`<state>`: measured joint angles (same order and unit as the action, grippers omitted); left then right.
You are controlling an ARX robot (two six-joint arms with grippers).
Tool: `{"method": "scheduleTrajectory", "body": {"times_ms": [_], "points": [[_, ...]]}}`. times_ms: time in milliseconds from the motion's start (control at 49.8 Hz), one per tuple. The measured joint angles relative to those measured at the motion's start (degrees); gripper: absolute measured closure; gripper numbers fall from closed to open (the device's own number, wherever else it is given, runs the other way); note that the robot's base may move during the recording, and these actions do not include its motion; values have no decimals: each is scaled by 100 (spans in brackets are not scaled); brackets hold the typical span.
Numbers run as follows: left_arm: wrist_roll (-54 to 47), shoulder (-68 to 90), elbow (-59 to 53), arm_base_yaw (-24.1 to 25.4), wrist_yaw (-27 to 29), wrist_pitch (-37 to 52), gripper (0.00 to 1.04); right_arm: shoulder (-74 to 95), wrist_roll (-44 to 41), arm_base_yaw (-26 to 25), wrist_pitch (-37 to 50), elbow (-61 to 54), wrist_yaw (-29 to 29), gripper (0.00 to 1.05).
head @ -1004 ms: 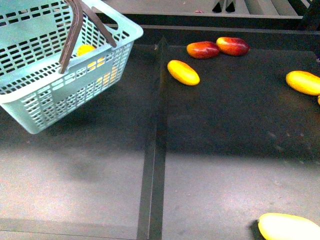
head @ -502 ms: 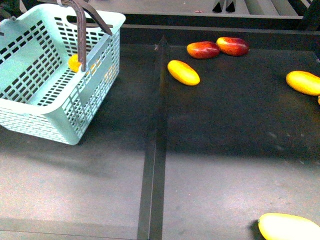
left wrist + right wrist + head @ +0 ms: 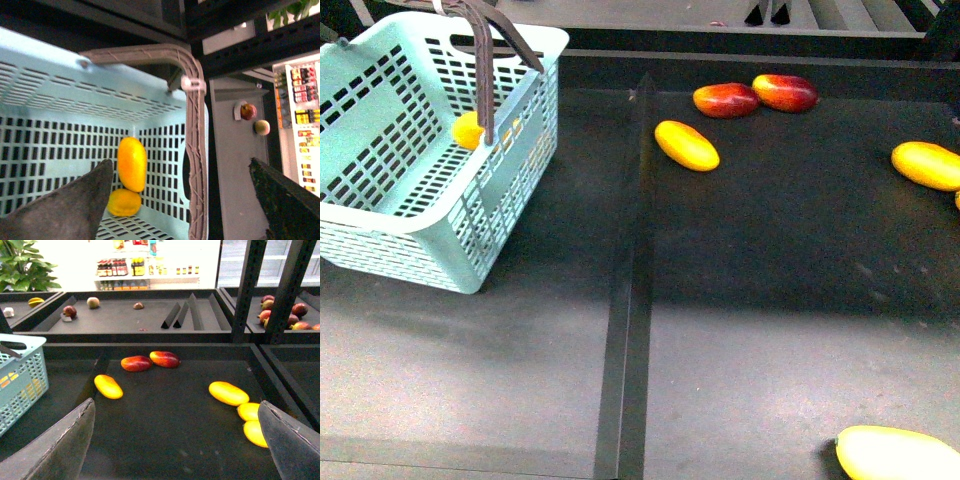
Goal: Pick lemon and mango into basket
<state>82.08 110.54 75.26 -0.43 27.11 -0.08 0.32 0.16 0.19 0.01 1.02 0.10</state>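
The mint-green basket (image 3: 440, 215) stands at the far left, with its brown handles (image 3: 483, 75) up. In the left wrist view its floor (image 3: 55, 150) holds a long yellow mango (image 3: 132, 164), and a small round lemon (image 3: 124, 202) touches that mango. From the front I see only one yellow fruit (image 3: 468, 130) inside. My left gripper (image 3: 182, 202) is open over the basket, and a handle (image 3: 195, 150) runs between its fingers without being clamped. My right gripper (image 3: 177, 450) is open and empty above the dark shelf. Both grippers are outside the front view.
On the right-hand shelf section lie a yellow mango (image 3: 686, 145), two red mangoes (image 3: 726, 99) (image 3: 785, 92), another yellow one (image 3: 927, 165) at the right edge and a pale one (image 3: 895, 452) at the front. A raised divider (image 3: 628, 300) splits the shelf.
The basket has dropped from a raised, tilted pose, shifted left and now rests on the shelf. The fruit inside it slid. The mangoes on the shelf have not moved.
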Motion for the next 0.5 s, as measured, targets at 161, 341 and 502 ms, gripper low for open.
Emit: {"method": "scheduleTrajectory", "body": {"times_ms": [161, 341, 502], "points": [[-476, -1082, -721, 94, 125, -256, 7, 0, 0, 0, 0, 0, 0, 9], [-4013, -1545, -2498, 251, -2594, 3578, 32, -2, 0, 0, 0, 0, 4, 9], [-7138, -2256, -3967, 50, -2732, 5263, 61, -4, 0, 0, -2, 0, 0, 9]]}}
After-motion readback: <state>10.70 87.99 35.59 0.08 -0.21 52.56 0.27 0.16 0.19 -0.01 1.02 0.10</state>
